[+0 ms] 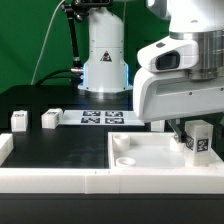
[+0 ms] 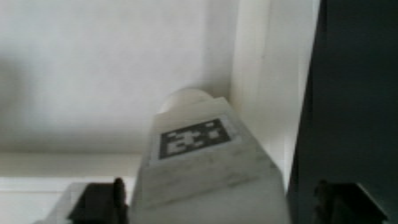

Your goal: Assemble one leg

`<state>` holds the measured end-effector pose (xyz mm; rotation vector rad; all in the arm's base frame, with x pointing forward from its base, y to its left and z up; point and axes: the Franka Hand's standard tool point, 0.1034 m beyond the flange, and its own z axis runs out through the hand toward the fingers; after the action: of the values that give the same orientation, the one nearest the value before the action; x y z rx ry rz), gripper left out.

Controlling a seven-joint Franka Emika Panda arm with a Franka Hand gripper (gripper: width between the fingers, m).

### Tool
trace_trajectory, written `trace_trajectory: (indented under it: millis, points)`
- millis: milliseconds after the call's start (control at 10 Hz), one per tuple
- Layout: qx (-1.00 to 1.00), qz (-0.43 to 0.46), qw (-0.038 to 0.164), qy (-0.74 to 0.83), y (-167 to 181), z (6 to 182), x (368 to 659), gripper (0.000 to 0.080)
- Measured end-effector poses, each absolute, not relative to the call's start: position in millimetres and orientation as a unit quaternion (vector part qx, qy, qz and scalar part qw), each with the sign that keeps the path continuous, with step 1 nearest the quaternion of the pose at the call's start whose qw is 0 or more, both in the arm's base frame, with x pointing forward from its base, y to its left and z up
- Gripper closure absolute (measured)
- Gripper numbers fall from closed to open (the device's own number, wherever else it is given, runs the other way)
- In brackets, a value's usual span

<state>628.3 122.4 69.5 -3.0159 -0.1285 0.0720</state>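
Green cloth hung behind a black worktop (image 1: 60, 145), with the robot's white base (image 1: 104, 60) standing at the rear. No brand or readable writing was to be seen; only black-and-white square tags were shown, which carried patterns and no letters. Several such tags were printed on the marker board (image 1: 100, 118) lying flat in front of the base.

Four legs were counted in the exterior view, one partly hidden behind the gripper. Two (image 1: 19, 121) (image 1: 50, 119) lay on the worktop towards the exterior view's left, near each other but apart. A third leg (image 1: 197, 138), with its tag facing the camera, stood on the large white panel (image 1: 150, 165) at the exterior view's right. One round socket (image 1: 121, 142) was seen in the panel's near corner.

The fingers (image 1: 178, 130) were closing on the third leg from both sides. In the wrist view, the leg (image 2: 199, 150) ran away from the camera between the two dark fingers (image 2: 98, 200), its tag (image 2: 192, 138) turned upward, with the white panel behind it.
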Motion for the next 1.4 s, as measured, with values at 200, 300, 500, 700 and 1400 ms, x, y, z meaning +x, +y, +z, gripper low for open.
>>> trace_trajectory:
  millis: [200,300,500,700,1400]
  points:
    - [-0.997,0.023,0.060,-0.042,121.2,69.7,628.7,0.0415]
    - [-0.997,0.024,0.060,-0.041,120.4,69.3,628.7,0.0505]
    - [-0.998,0.025,0.060,-0.017,119.8,69.2,628.8,0.0505]
    - [-0.992,0.022,0.067,0.103,117.6,68.1,629.2,0.0505]
    - [-0.877,0.050,0.069,0.473,116.0,67.6,629.2,0.0505]
